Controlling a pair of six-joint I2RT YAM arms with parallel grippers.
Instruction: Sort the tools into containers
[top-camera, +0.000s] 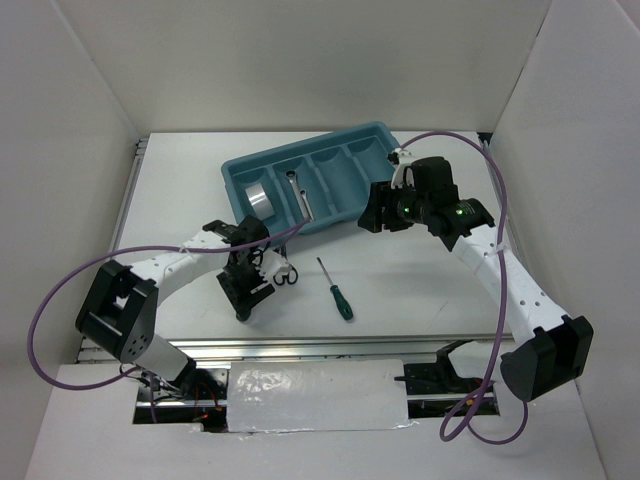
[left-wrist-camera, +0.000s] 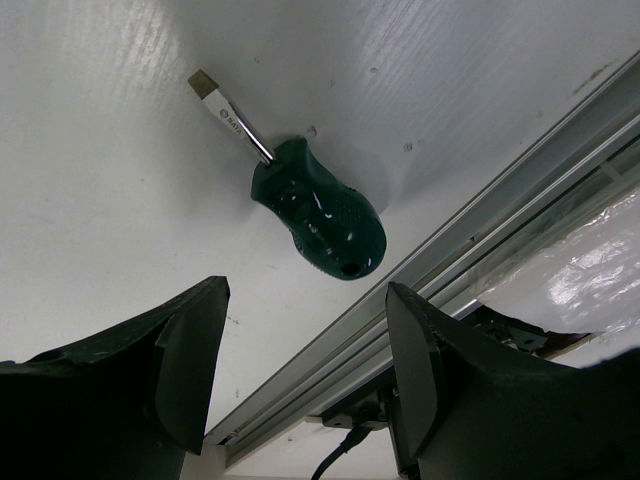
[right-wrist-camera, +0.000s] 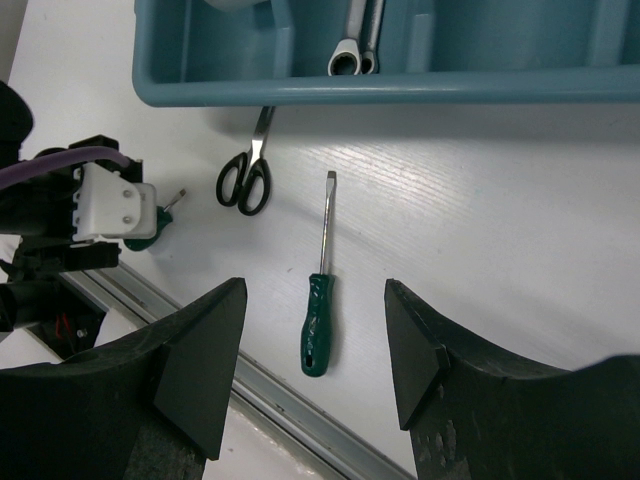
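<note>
Top view: we are looking down from above and behind the arm bases, seeing the whole table (top-camera: 420, 290), with the tray (top-camera: 240, 172) at its far side.
Left wrist: we are sitting very near the table, facing the stubby screwdriver (left-wrist-camera: 320, 215) and the near rail (left-wrist-camera: 480, 230).
Right wrist: we are looking down from higher, with the tray rim along the top.
Shared: right wrist and top view are both catching the scissors (right-wrist-camera: 245, 180) and long screwdriver (right-wrist-camera: 318, 320).

Plain white walls (top-camera: 300, 60) enclose a white table (top-camera: 430, 290) edged by aluminium rail (top-camera: 330, 348).
</note>
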